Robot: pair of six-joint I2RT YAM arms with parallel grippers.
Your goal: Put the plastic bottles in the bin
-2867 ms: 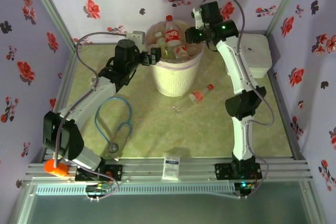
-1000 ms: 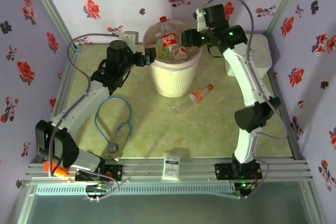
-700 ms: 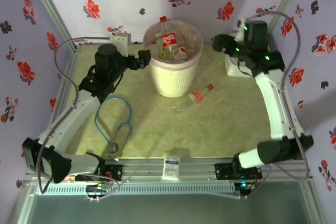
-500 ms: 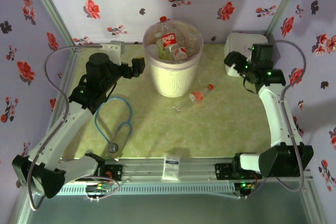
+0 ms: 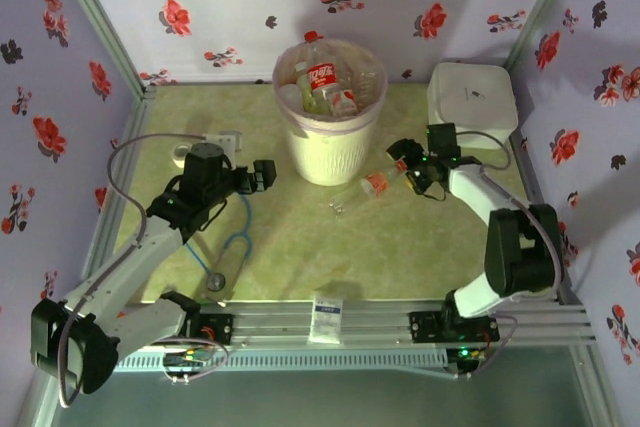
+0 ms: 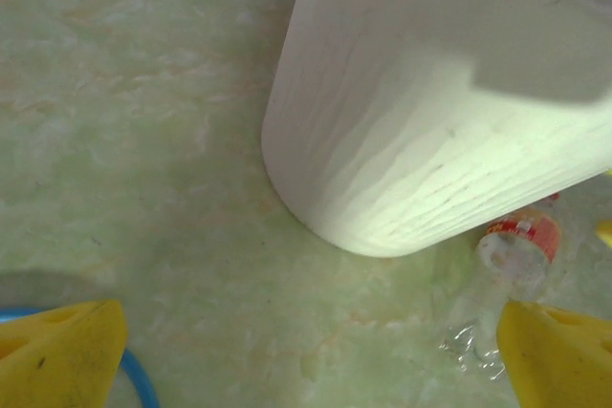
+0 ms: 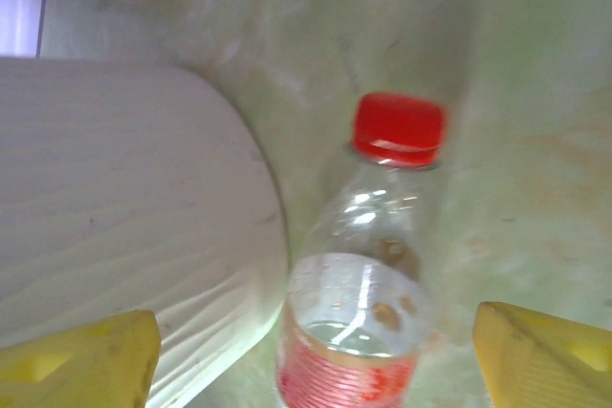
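Observation:
The bin (image 5: 330, 147) stands at the back middle with several plastic bottles (image 5: 325, 82) piled in it. One clear bottle (image 5: 377, 183) with a red label and red cap lies on the table right of the bin's foot. My right gripper (image 5: 404, 171) is low at its cap end, open. In the right wrist view the bottle (image 7: 368, 303) lies between the spread fingertips (image 7: 550, 355), next to the bin wall (image 7: 124, 226). My left gripper (image 5: 264, 175) is open and empty left of the bin. Its wrist view shows the bin (image 6: 430, 121) and the bottle (image 6: 516, 241) beyond.
A white lidded box (image 5: 472, 97) sits at the back right. A blue stethoscope lies under the left arm. A blue-and-white packet (image 5: 327, 315) rests on the front rail. The clear, glinting plastic (image 5: 340, 208) on the table is the bottle's own base.
Both grippers left the bin's rim and came down. The right swung out right, then dropped to the lying bottle. The left drew back to the bin's lower left.

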